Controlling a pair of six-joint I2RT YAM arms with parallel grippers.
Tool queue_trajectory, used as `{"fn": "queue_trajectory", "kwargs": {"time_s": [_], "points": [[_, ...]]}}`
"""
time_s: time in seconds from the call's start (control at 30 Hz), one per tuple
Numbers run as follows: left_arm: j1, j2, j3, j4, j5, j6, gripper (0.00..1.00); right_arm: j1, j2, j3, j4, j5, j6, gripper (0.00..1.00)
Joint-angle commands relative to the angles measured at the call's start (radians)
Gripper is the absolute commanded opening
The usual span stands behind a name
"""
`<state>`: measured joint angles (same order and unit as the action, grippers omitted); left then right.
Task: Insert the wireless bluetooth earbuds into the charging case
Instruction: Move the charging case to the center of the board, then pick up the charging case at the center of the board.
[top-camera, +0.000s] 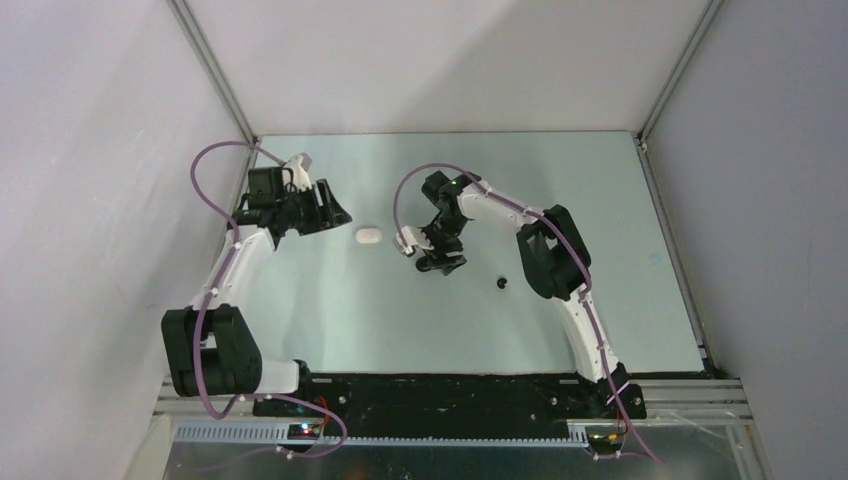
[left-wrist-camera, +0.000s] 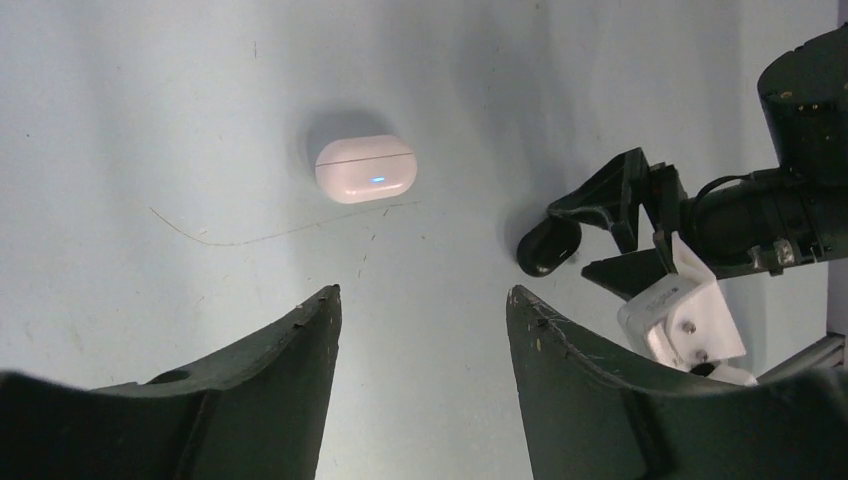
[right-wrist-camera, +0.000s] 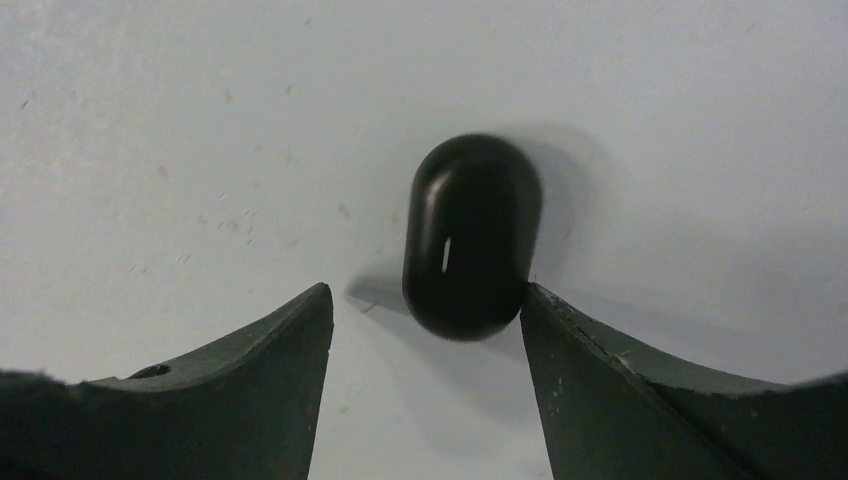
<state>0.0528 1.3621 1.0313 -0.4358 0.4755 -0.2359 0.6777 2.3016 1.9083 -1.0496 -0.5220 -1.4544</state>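
Note:
A shut white charging case with a small blue light lies on the table, ahead of my left gripper and slightly to its left. That gripper is open and holds nothing. The white case sits between the two arms. A shut black charging case lies at the tips of my open right gripper. Its side touches the right fingertip, and a gap separates it from the left one. A tiny black earbud lies alone, right of the right gripper.
The pale table is bounded by white walls at the back and on both sides. The left arm stands close to the left wall. A thin hair-like line lies on the surface below the white case.

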Motion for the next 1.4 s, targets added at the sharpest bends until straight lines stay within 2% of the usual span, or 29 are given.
{"fn": "queue_trajectory", "kwargs": {"time_s": [0.0, 0.07, 0.17, 0.37, 0.57, 0.7, 0.83, 1.07, 1.17, 1.27, 1.37], "points": [[0.007, -0.04, -0.017, 0.027, 0.024, -0.013, 0.66, -0.035, 0.002, 0.037, -0.142, 0.047, 0.005, 0.71], [0.007, -0.038, -0.02, 0.035, 0.025, -0.017, 0.66, -0.049, -0.026, 0.003, -0.123, 0.04, 0.043, 0.7], [0.007, -0.033, -0.022, 0.047, 0.019, -0.025, 0.66, -0.062, -0.083, -0.079, 0.001, 0.021, 0.124, 0.71], [0.006, -0.04, -0.031, 0.053, -0.01, -0.05, 0.66, -0.063, -0.136, -0.155, 0.176, -0.021, 0.391, 0.72], [0.007, -0.042, -0.039, 0.055, -0.012, -0.062, 0.66, -0.029, -0.179, -0.276, 0.338, -0.014, 0.476, 0.72], [0.007, -0.049, -0.044, 0.056, -0.012, -0.065, 0.66, -0.018, -0.154, -0.248, 0.337, -0.033, 0.498, 0.69], [0.006, -0.064, -0.054, 0.056, -0.011, -0.065, 0.66, -0.013, -0.122, -0.227, 0.333, -0.028, 0.485, 0.62], [0.005, -0.058, -0.062, 0.058, 0.01, -0.067, 0.66, -0.01, -0.137, -0.259, 0.326, -0.026, 0.415, 0.42], [-0.006, -0.024, -0.06, 0.071, 0.025, -0.06, 0.66, -0.01, -0.19, -0.328, 0.41, -0.021, 0.423, 0.34], [-0.035, 0.012, -0.049, 0.107, 0.06, -0.041, 0.66, -0.01, -0.284, -0.395, 0.499, -0.006, 0.441, 0.3], [-0.083, 0.037, -0.039, 0.178, 0.153, -0.033, 0.65, -0.021, -0.369, -0.445, 0.579, 0.017, 0.462, 0.27]]}}
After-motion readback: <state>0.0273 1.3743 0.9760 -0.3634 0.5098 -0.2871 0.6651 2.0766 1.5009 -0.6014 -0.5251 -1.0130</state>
